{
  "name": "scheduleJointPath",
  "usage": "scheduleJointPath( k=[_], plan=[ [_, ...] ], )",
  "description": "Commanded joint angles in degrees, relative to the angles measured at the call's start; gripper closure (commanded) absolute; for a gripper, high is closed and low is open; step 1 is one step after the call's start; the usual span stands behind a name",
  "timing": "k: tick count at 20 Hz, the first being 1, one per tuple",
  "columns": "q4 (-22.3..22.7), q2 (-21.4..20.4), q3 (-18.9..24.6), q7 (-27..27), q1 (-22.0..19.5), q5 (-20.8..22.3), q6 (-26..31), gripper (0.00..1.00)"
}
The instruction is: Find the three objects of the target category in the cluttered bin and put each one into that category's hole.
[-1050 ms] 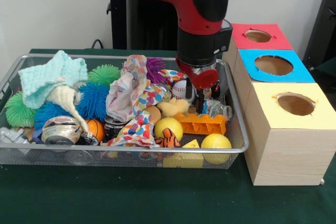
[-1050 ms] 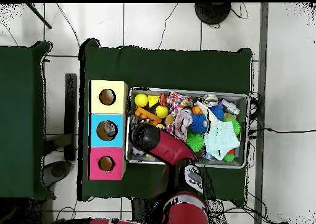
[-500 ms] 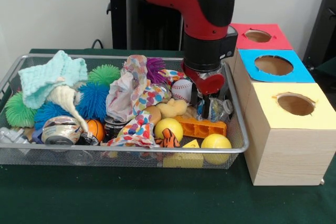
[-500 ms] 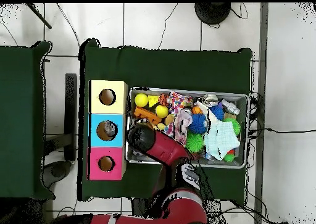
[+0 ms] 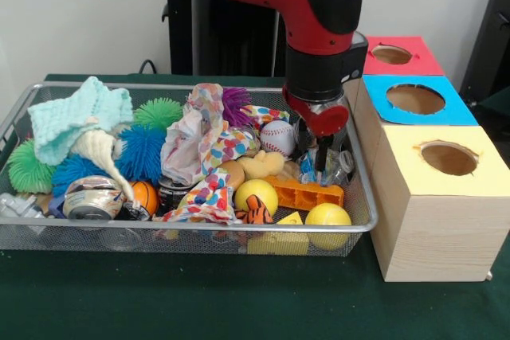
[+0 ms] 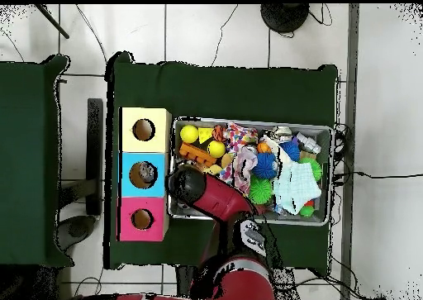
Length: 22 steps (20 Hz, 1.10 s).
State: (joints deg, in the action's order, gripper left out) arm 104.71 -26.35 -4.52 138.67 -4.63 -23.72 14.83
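Hand [image 5: 322,161] shifted toward boxes, grip state unclear, baseball [image 5: 277,138] beside, orange block [image 5: 305,191] below

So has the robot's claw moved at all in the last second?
Yes. In the front view the gripper has slid sideways toward the boxes, judged against the orange block below it.

Bin [image 5: 16,117] w/ clutter left of 3 boxes [image 5: 434,197] in front view, baseball [image 5: 278,138] behind block [image 5: 307,191], pincer [image 5: 323,166] behind block.
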Motion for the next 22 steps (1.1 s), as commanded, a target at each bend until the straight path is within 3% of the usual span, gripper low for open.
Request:
scheduleJointPath(
  k=[1, 7, 12, 22],
  plan=[
    [1.59, -3.31, 3.41, 8.57, -1.38, -2.35, 9.65, 0.00],
    [1.07, -2.76, 5.38, 7.13, -3.32, -2.55, 9.43, 0.00],
    [0.16, 2.83, 9.63, 5.24, -6.49, -1.31, -0.11, 0.00],
    [0.35, 4.88, 14.12, 6.05, -7.80, -0.58, -3.39, 0.00]
  ],
)
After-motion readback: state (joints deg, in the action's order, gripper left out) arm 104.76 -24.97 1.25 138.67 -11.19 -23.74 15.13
